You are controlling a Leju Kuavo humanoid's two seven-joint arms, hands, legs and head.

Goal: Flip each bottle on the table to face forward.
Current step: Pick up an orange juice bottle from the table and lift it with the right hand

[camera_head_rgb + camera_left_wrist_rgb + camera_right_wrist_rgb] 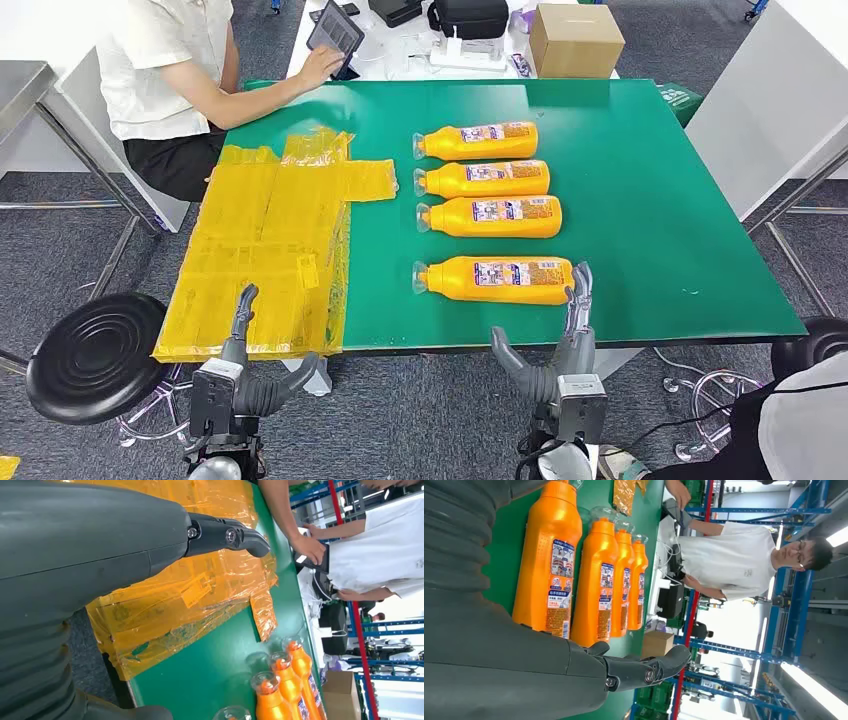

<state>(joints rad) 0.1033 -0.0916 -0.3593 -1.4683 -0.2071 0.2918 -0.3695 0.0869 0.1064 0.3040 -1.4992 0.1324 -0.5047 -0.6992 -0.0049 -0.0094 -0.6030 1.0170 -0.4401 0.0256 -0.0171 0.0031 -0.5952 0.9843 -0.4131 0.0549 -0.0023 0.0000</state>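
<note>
Several orange bottles lie on their sides in a column on the green table (650, 190), clear caps pointing left, labels up. The nearest bottle (498, 278) (549, 560) lies close to the front edge. Behind it come a second bottle (495, 216), a third (485, 179) and the farthest bottle (480, 142). My right hand (568, 335) (574, 680) hovers open at the table's front edge, fingertips (580, 280) just beside the nearest bottle's base, holding nothing. My left hand (240, 345) (100, 545) is open over the near edge of the yellow sheets, apart from the bottles.
Yellow plastic sheets (275, 240) cover the table's left part. A person in a white shirt (165, 60) sits at the far left corner with a tablet (335, 35). A cardboard box (575, 38) stands behind the table. A black stool (95, 355) is at my left.
</note>
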